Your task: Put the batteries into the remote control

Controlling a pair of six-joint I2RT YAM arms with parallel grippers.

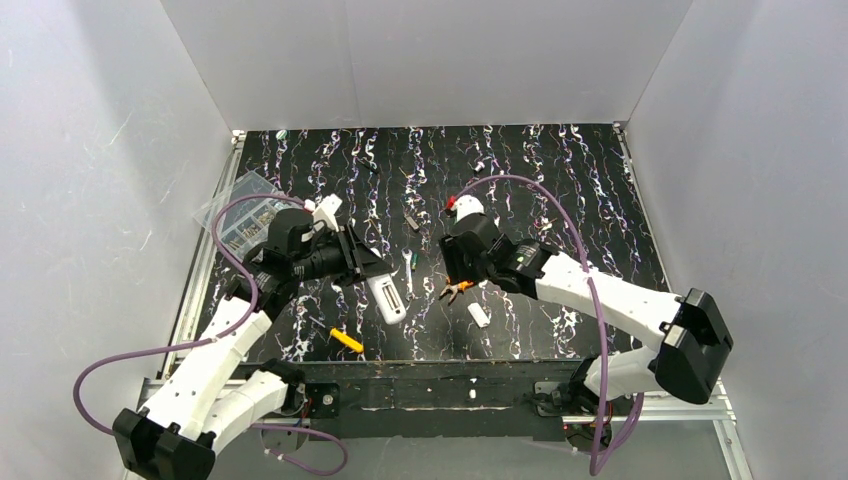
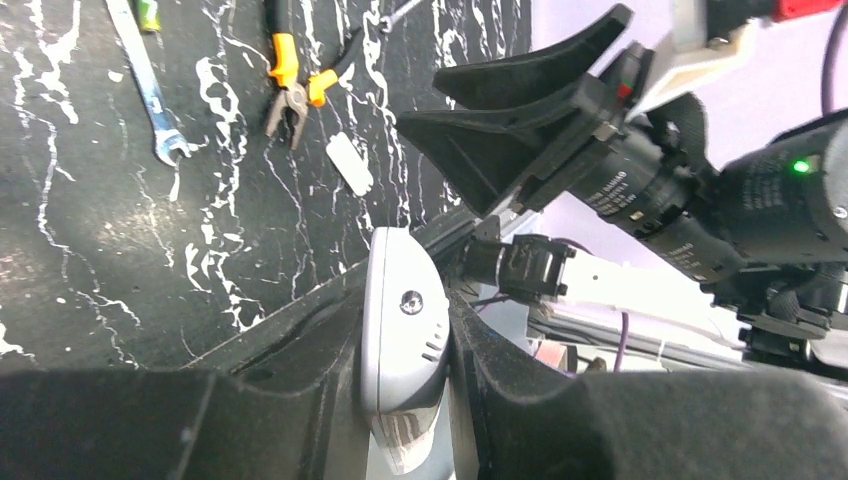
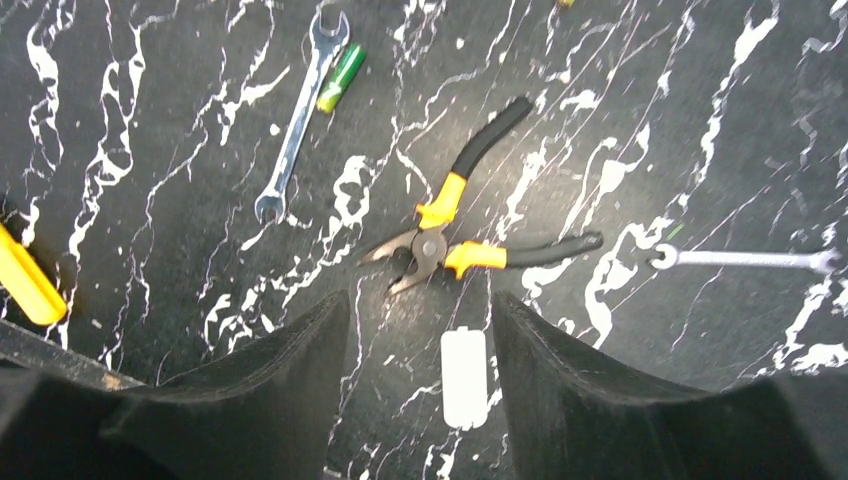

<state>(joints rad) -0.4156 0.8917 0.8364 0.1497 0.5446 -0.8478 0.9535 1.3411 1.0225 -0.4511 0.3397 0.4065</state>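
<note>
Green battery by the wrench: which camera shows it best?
Right wrist: the battery lies whole and sharp beside the wrench. Left wrist catches only its end at the top edge; top external shows a tiny green speck.

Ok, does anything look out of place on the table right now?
The small white cover lies loose beside the pliers, below the open right tool, off the remote clamped in the left tool. I can make out only one green battery, beside a spanner.
</note>
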